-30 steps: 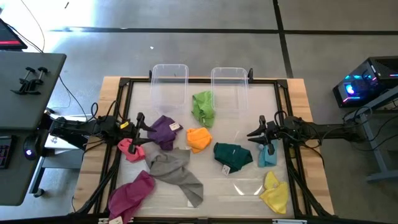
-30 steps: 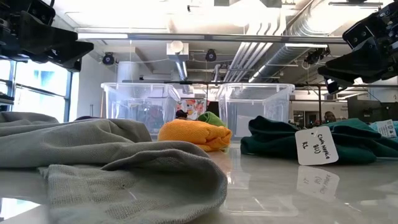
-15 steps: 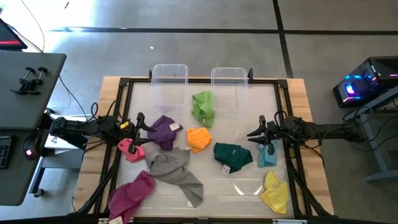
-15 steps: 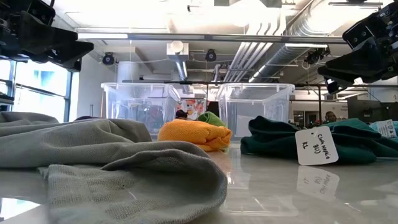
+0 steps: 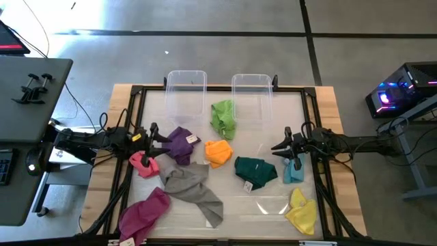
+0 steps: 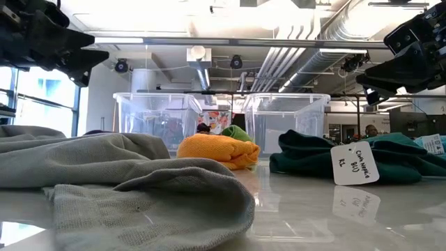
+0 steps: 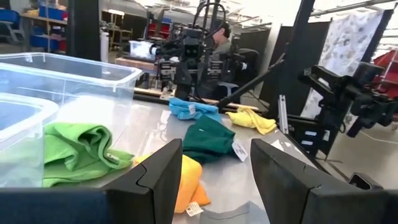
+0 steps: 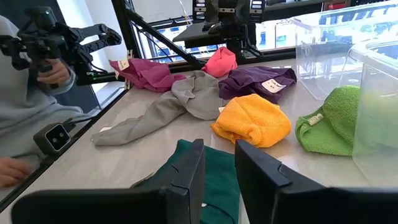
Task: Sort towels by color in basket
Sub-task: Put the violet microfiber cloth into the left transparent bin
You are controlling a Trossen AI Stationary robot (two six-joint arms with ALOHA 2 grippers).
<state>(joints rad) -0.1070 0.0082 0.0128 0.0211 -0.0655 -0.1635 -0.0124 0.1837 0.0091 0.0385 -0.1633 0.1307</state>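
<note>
Hovering at nine o'clock over the table (image 5: 311, 102), the left gripper (image 5: 156, 137) has its jaws partly open with nothing between them, right beside the purple towel (image 5: 179, 144) and just above the pink towel (image 5: 143, 164). Opposite it at three o'clock, the right gripper (image 5: 278, 147) hangs with its fingers only a narrow gap apart, empty, pointing toward the centre, with the light blue towel (image 5: 293, 169) beneath its wrist. Near the middle lies the orange towel (image 5: 218, 152), with the dark green towel (image 5: 256, 171), tagged, at its four o'clock and the grey towel (image 5: 194, 190) stretched out at its seven o'clock. The light green towel (image 5: 223, 117) sits toward twelve o'clock, between two clear bins, the left bin (image 5: 186, 92) and the right bin (image 5: 252, 92), both holding nothing. The magenta towel (image 5: 144, 213) rests at seven o'clock and the yellow towel (image 5: 301, 210) at five o'clock.
</note>
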